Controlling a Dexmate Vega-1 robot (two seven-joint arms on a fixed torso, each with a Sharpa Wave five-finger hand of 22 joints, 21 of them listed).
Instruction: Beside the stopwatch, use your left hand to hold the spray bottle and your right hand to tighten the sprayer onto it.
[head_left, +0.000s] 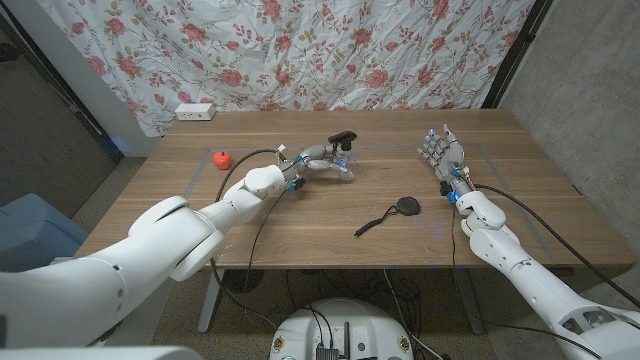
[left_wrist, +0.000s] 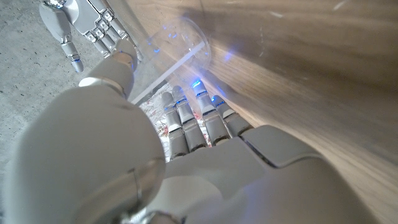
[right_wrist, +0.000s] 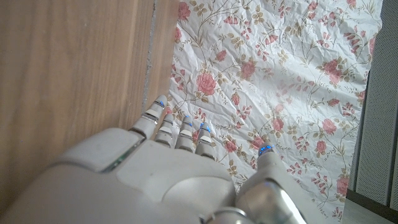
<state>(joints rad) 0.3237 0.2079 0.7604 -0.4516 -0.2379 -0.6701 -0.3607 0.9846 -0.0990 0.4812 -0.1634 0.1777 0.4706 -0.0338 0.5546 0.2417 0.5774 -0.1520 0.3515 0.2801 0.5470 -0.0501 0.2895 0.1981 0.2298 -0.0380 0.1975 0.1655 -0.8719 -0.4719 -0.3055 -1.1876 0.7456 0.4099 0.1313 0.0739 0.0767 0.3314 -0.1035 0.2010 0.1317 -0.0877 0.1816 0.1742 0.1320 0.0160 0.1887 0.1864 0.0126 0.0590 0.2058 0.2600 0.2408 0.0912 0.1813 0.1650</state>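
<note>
- The left hand (head_left: 318, 160) is reaching in from the tabletop's (head_left: 300, 225) near left corner toward the middle of its far half, and its fingers are wrapping around the clear spray bottle (head_left: 342, 168); in the left wrist view the fingers (left_wrist: 186, 118) are curling against the bottle's clear wall (left_wrist: 180, 46).
- The spray bottle is standing roughly upright in that grip, with the black sprayer (head_left: 343, 137) sitting at the top.
- The stopwatch (head_left: 405, 207) is lying nearer the front edge, right of the bottle and apart from it, its cord trailing toward the near edge.
- The right hand (head_left: 440, 155) is standing released, fingers apart and pointing toward the far edge, holding nothing, well apart from the bottle.
- Judging by this, the sprayer is to the left of the right hand, so that hand is needing to travel leftward across the tabletop to reach it.
</note>
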